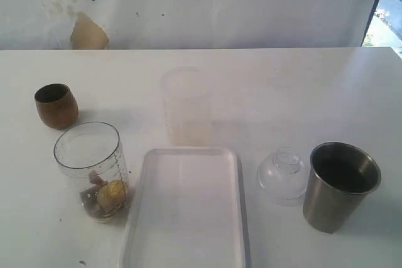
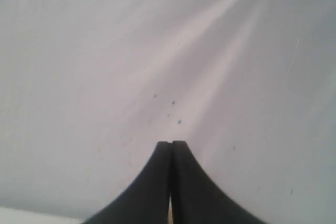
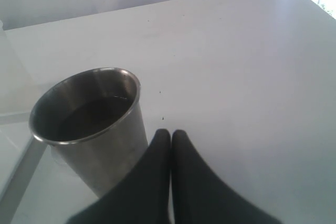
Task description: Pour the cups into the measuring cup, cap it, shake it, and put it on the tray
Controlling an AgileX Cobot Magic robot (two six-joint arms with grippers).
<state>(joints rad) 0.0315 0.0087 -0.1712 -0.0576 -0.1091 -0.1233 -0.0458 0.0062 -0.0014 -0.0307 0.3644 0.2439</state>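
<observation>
The brown wooden cup [image 1: 56,105] stands at the left of the table. In front of it is the clear measuring cup [image 1: 93,171], upright, with yellow and brownish bits at its bottom. The white tray [image 1: 185,208] lies at the front middle, bare. The steel tumbler [image 1: 340,186] [image 3: 92,129] stands at the front right; its dark inside shows. A clear domed cap [image 1: 282,175] rests between tray and tumbler. Neither arm shows in the exterior view. My right gripper [image 3: 171,132] is shut and empty, just beside the tumbler. My left gripper [image 2: 170,143] is shut, facing only blank white surface.
A frosted translucent beaker [image 1: 186,106] stands behind the tray, mid-table. The white table [image 1: 282,92] runs back to a white wall with a brownish patch [image 1: 88,32]. A window strip shows at the far right.
</observation>
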